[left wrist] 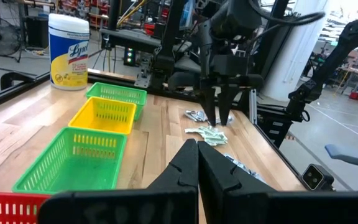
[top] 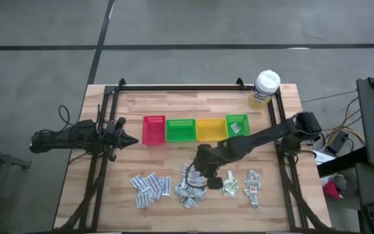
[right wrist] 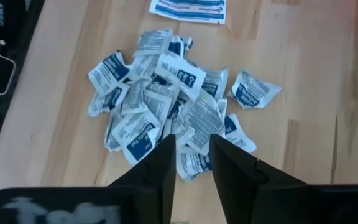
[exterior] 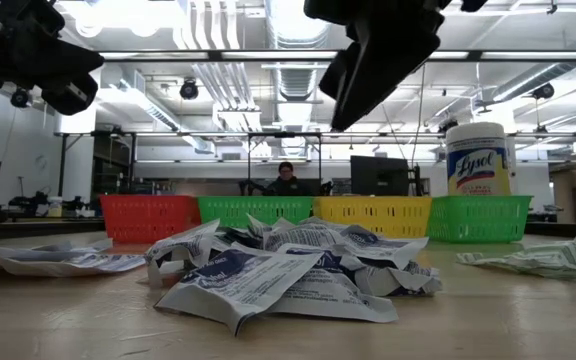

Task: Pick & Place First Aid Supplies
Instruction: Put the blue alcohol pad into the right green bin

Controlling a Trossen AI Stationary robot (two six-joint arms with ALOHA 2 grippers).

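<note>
The first aid supplies lie in loose heaps on the near half of the table. There are white-blue sachets (top: 149, 187), a crumpled middle heap (top: 190, 190), pale green ones (top: 230, 186) and white-red ones (top: 254, 187). My right gripper (right wrist: 192, 142) hangs open above the middle heap (right wrist: 160, 93), slanting down, with nothing between its fingers. In the low view it (exterior: 340, 122) is clear of the heap (exterior: 288, 265). My left gripper (left wrist: 197, 149) waits shut near the table's left edge (top: 125, 140), level and holding nothing.
A row of small bins stands across the table's middle: red (top: 153, 130), green (top: 180, 130), yellow (top: 211, 129) and a second green one (top: 237, 125) holding a sachet. A yellow wipes tub (top: 265, 89) stands at the far right corner. A person sits in the room beyond (exterior: 286, 180).
</note>
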